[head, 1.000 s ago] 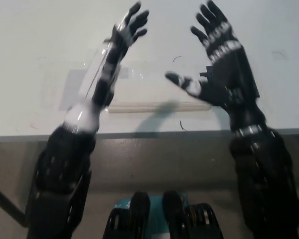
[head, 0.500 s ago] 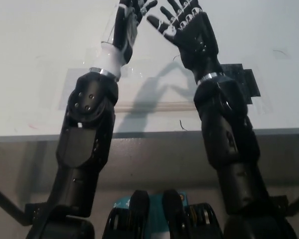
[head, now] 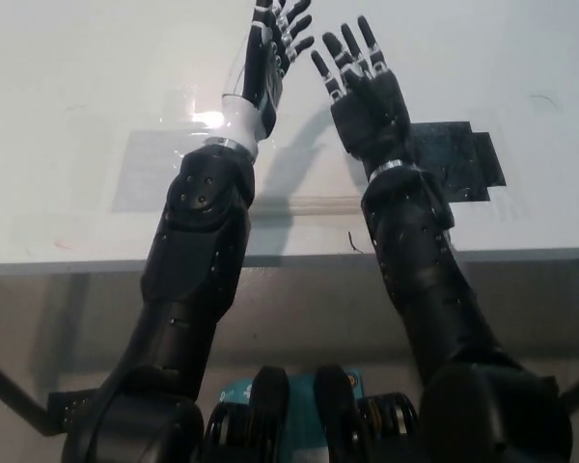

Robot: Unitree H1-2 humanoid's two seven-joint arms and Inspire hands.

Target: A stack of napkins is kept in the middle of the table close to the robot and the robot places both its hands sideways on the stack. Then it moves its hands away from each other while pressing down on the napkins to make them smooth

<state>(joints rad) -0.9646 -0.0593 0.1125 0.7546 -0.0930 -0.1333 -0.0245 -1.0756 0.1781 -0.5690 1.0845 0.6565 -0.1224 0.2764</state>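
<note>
The stack of napkins (head: 299, 198) lies flat on the white table (head: 68, 87), close to the table's near edge and about midway along it. The stack reads as a pale, low, glossy-looking rectangle; its near long edge shows as a light strip between the two forearms. Its outline is faint against the table, and both arms cover much of its middle.

The left hand (head: 267, 58) is over the far side of the stack, turned sideways so that its edge faces down, fingers straight and slightly spread, grasping nothing. It does not touch the surface. The right hand (head: 362, 87) is just beside it, toward the stack's right half, palm turned up, fingers extended and parted, likewise released and empty. The two hands stand near one another with a narrow gap between them.

A dark rectangular patch (head: 458, 159) lies on the table just right of the stack, touching the right wrist's outline in the picture. A grey shadowed area (head: 145, 174) lies left of the stack, beside the left forearm.
</note>
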